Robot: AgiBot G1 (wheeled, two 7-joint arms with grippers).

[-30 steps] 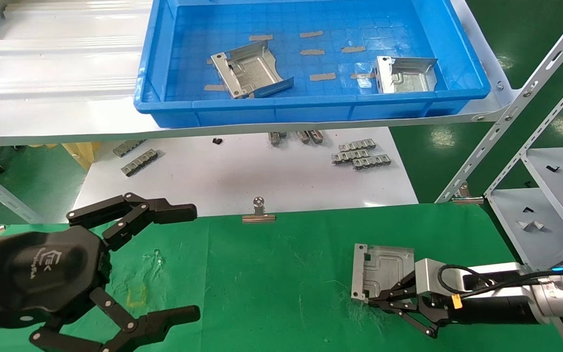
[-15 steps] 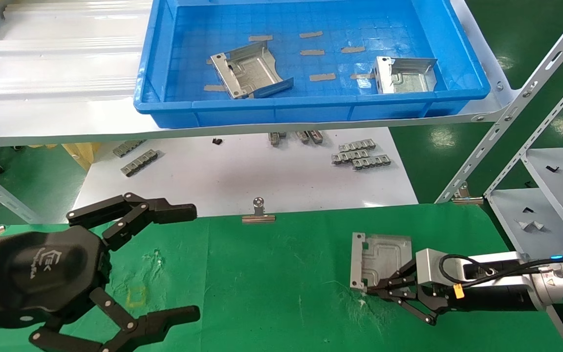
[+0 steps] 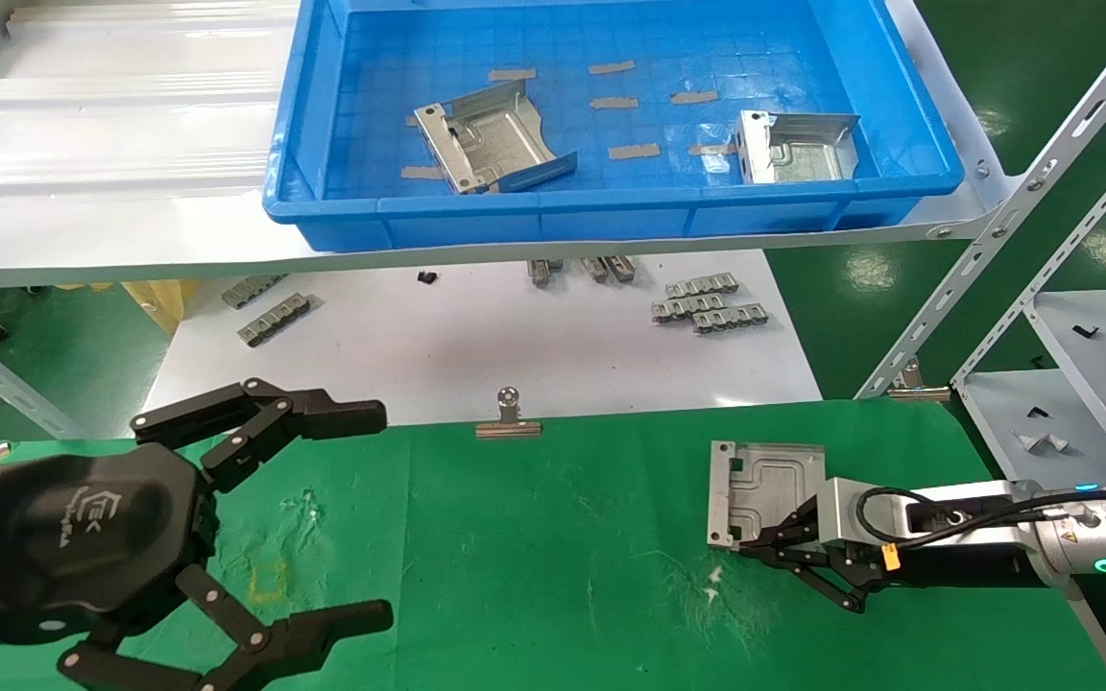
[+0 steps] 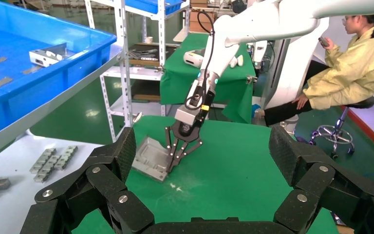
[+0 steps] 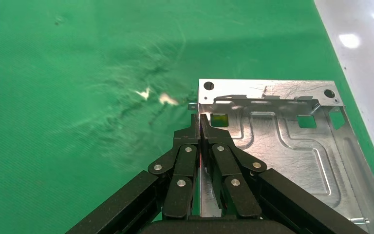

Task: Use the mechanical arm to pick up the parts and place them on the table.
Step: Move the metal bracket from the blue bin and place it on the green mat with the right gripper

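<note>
Fingers clamped on a plate over the green mat

Fingertips of the right gripper [image 5: 200, 127] are pressed together on the folded edge of a silvery part [image 5: 282, 141]; the right wrist view shows that pinch plainly. In the head view the same gripper [image 3: 755, 547] sits at the lower right of the frame, with the held plate [image 3: 759, 489] low over the table [image 3: 553, 537]. Whether the plate already rests on the felt or hangs just above it I cannot tell from either of those pictures. The left wrist view adds something the others lack: from the side, the plate [image 4: 151, 158] looks tilted, one edge down near the mat and the gripped edge higher.

By my reading, the first part is nearly placed but not let go. Two more parts [image 3: 491, 144] [image 3: 793, 149] lie in the blue tray [image 3: 611, 216] across the top of the head view, so most of the job remains.

The left gripper [image 3: 303, 518] waits at the lower left, fingers spread wide and holding nothing; its own camera shows those black fingers [image 4: 102, 180] apart in the foreground
</note>
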